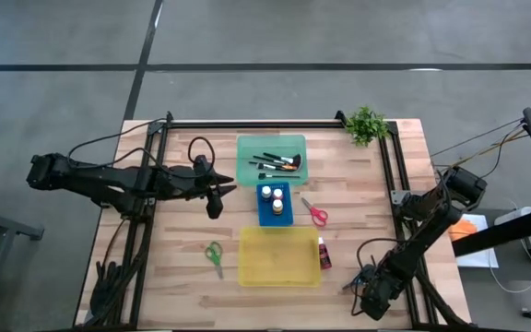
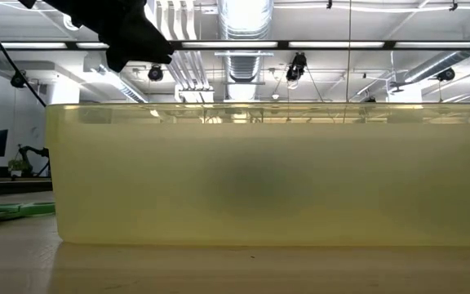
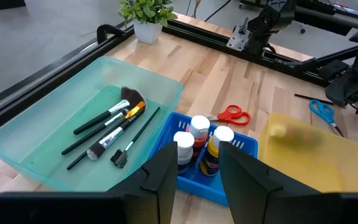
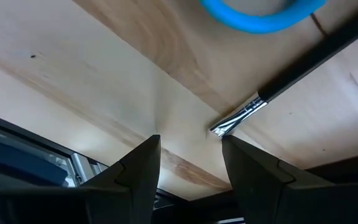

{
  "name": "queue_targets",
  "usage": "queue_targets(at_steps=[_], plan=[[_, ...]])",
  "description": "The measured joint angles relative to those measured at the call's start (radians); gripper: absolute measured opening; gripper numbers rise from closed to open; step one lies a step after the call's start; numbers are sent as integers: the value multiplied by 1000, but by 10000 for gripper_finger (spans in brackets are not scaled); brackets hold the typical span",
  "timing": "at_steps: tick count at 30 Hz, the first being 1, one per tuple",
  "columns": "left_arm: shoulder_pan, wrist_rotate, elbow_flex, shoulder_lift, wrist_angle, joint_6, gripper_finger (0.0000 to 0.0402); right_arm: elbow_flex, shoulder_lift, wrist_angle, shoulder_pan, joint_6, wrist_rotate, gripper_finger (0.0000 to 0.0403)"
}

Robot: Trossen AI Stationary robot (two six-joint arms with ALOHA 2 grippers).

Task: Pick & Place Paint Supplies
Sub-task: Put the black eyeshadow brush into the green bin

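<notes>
Jaws of the right gripper stand apart and empty, low over the worktop at its near right corner, with a thin black-handled brush and blue-handled scissors lying just ahead. Jaws of the left gripper are also open, holding nothing, hovering left of the blue tray. That tray holds white-capped paint bottles. Brushes lie in the green tray. Red scissors, green scissors and a magenta bottle lie around the yellow tray.
</notes>
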Motion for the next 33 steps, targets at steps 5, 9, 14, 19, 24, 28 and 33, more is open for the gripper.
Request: queue_targets(at_steps=[5,9,14,19,24,28,33], plan=[[0,0,0,0,0,2,126,-2,0,-10,-28,-41,-9,178],[0,0,0,0,0,2,126,-4,0,-10,-33,-45,-9,173],[0,0,0,0,0,2,126,-11,0,-13,-31,-45,-15,115],[0,0,0,0,-1,2,126,-27,-2,-8,-32,-53,-32,27],[0,0,-1,0,-1,3,126,-29,-6,1,-21,-94,-30,9],[0,0,-1,0,-1,3,126,-11,-41,-20,-2,-81,34,8],[0,0,-1,0,-1,3,126,-7,-128,-85,44,56,215,7]])
